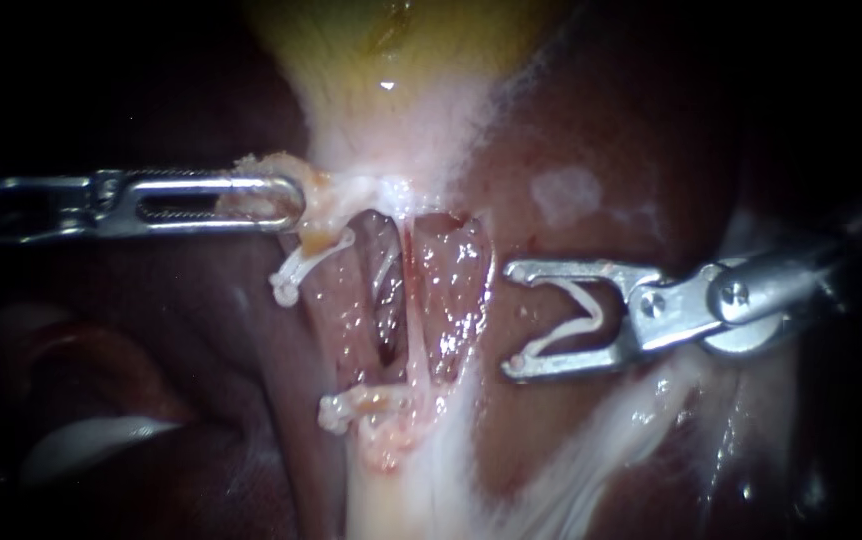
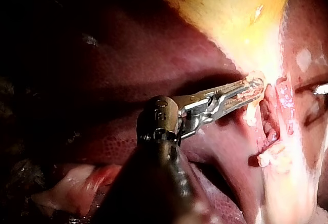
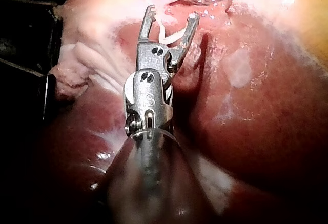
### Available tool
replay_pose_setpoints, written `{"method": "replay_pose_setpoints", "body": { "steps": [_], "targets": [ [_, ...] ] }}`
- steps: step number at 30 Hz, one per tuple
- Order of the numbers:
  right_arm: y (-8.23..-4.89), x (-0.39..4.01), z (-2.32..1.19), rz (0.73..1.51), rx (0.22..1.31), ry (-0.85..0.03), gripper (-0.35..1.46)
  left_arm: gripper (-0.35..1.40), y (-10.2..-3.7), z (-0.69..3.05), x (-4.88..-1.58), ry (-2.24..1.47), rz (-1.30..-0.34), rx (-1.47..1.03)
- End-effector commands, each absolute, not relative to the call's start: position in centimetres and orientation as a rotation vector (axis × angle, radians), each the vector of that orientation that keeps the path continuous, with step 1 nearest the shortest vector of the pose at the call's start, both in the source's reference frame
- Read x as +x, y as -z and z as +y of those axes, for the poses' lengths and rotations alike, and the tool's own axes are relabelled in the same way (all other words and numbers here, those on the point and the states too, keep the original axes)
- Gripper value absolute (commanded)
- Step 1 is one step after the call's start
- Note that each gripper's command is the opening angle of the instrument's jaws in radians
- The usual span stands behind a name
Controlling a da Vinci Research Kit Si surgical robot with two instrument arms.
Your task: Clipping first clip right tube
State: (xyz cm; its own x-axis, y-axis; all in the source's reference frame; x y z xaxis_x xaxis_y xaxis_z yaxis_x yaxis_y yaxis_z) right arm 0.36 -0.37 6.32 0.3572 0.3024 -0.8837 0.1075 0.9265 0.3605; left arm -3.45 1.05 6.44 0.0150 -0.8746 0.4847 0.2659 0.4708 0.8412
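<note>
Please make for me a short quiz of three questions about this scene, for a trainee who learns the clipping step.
1. True or false: the clip in the right instrument is already closed.
2. What does the left instrument grip? A: the liver. B: pale tissue. C: a tube.
3. Fill in: the yellow organ at the top of the endoscope view is the ____.
Key: 1 false, it stands open. 2 B. 3 gallbladder.
</note>
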Motion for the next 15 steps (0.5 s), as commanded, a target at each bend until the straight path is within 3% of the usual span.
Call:
{"method": "replay_pose_setpoints", "body": {
  "steps": [1, 15],
  "targets": [
    [-6.36, 0.4, -0.39, 1.205, 0.402, -0.151, 0.5, -0.35, -6.45, 1.05, -3.45, 0.983, -1.25, 0.626],
    [-7.14, 0.94, -0.62, 1.176, 0.525, -0.314, 0.49, -0.35, -6.45, 1.04, -3.46, 0.983, -1.25, 0.624]
  ]
}}
